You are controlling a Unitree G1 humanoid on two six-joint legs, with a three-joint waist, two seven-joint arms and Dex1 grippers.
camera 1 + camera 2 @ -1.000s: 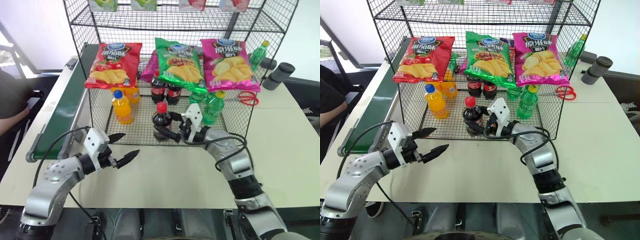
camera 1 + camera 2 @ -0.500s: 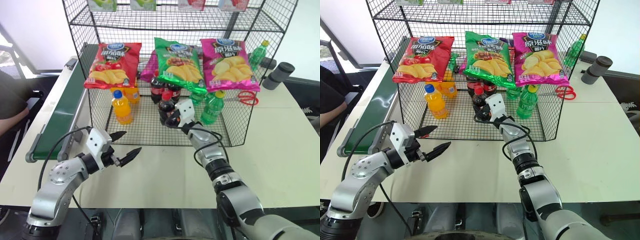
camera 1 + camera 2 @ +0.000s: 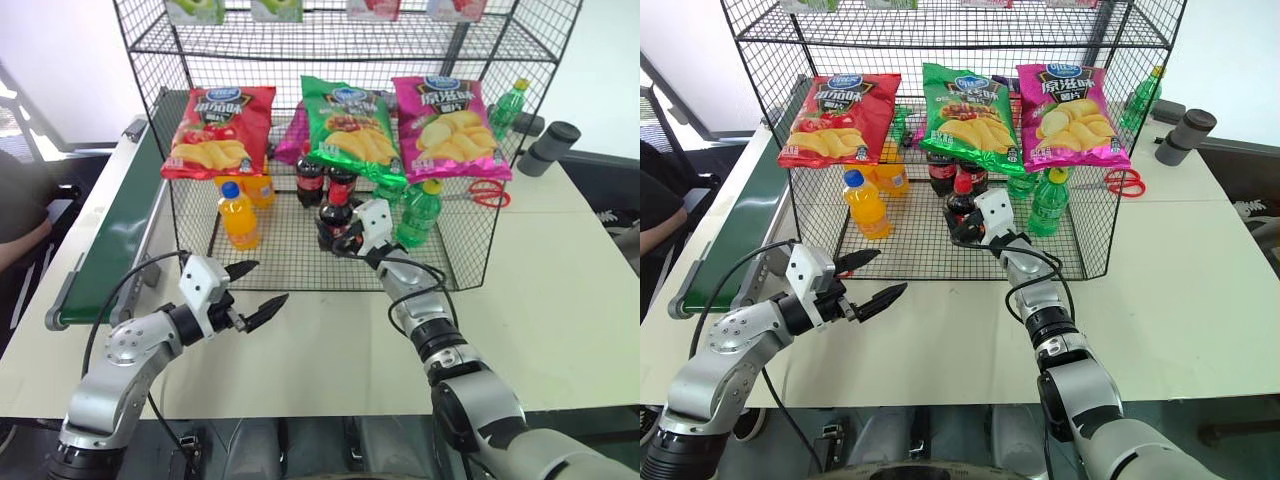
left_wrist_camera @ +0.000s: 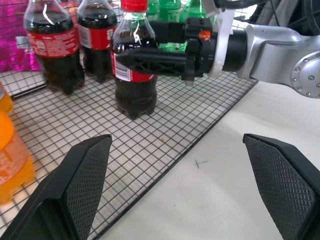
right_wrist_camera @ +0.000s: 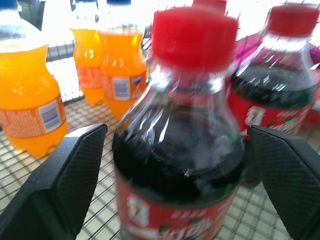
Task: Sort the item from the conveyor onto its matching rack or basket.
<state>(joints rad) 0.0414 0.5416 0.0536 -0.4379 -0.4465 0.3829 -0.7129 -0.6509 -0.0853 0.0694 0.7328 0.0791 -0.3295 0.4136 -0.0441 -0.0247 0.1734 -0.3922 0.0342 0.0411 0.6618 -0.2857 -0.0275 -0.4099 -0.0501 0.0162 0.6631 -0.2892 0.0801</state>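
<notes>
The chip bags point(image 3: 345, 135) hanging on the rack's front hide the tops of the bottles behind them, and the green bottles point(image 3: 418, 213) are partly covered. The cola bottle point(image 3: 334, 214) stands upright on the wire basket floor point(image 3: 290, 255), centre of the left eye view, just before two other colas point(image 3: 325, 178). The right gripper point(image 3: 345, 240) reaches in level, its fingers point(image 5: 60, 185) spread either side of the bottle, gripping nothing. The left gripper point(image 3: 258, 288) hovers wide open and empty over the table point(image 3: 560, 290), lower left. Three colas, three chip bags, three orange bottles point(image 3: 238, 214). The conveyor point(image 3: 110, 245) runs along the left edge.
</notes>
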